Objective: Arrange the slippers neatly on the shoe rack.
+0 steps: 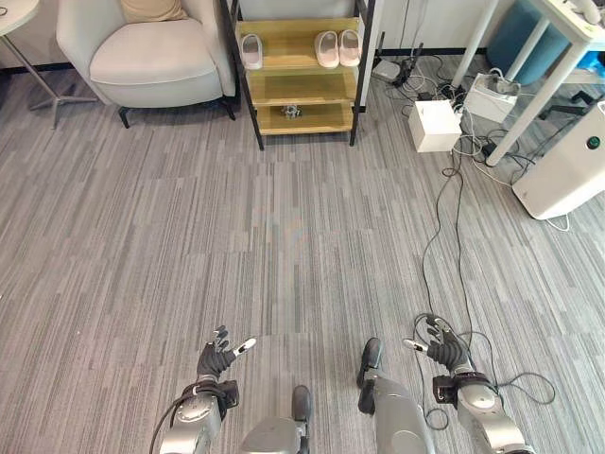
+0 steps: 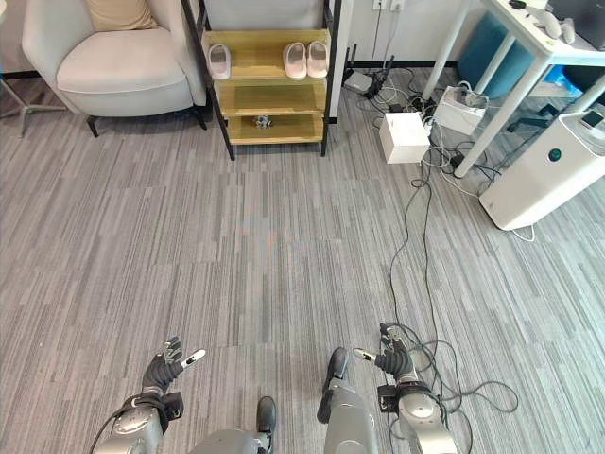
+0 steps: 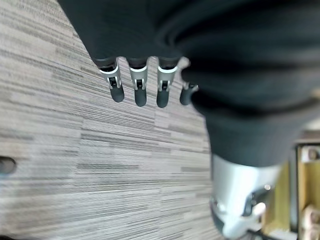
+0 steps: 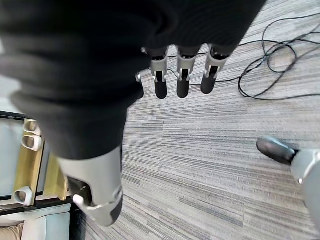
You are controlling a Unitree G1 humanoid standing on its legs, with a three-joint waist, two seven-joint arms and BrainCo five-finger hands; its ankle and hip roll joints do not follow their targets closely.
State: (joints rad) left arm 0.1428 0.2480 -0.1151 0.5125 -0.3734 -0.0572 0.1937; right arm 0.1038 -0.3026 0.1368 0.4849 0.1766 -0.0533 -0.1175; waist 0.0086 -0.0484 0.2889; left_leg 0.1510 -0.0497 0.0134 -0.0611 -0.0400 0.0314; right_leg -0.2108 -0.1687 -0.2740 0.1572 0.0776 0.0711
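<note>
**A:** Where are the slippers?

**B:** I see 3 slippers [image 1: 326,48] on a shelf of the shoe rack, far across the carpet [image 1: 284,236].

**A:** Hands?

**B:** Left hand [image 1: 218,360] and right hand [image 1: 440,346] hang low, fingers relaxed and apart, holding nothing.

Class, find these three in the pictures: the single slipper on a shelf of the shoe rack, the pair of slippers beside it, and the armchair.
single slipper [image 1: 251,50], left eye view, middle of its upper.
pair of slippers [image 1: 328,48], left eye view, upper of the pair's left slipper.
armchair [image 1: 156,54], left eye view, seat cushion.
</note>
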